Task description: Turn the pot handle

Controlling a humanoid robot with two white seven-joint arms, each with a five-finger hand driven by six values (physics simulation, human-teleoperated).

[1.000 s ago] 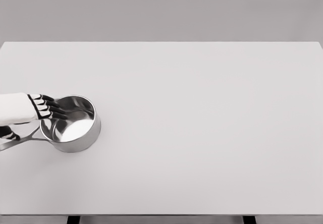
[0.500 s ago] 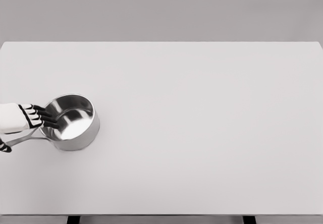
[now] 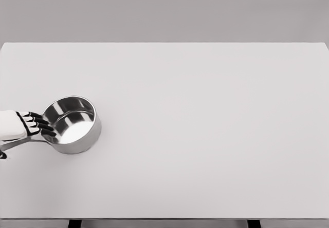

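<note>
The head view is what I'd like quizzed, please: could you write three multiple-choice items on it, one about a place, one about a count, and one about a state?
1. Where on the table does the pot stand?
A. near the left edge
B. in the middle
C. at the far right corner

2. How many robot hands show?
A. none
B. one
C. two

3. What is in the pot?
A. a lid
B. a spoon
C. nothing

Answers:
1. A, since the pot sits at the left side, with bare table stretching to the right.
2. B, since only the left hand shows, at the picture's left edge beside the pot's handle.
3. C, since its shiny steel bottom lies open to view.
</note>
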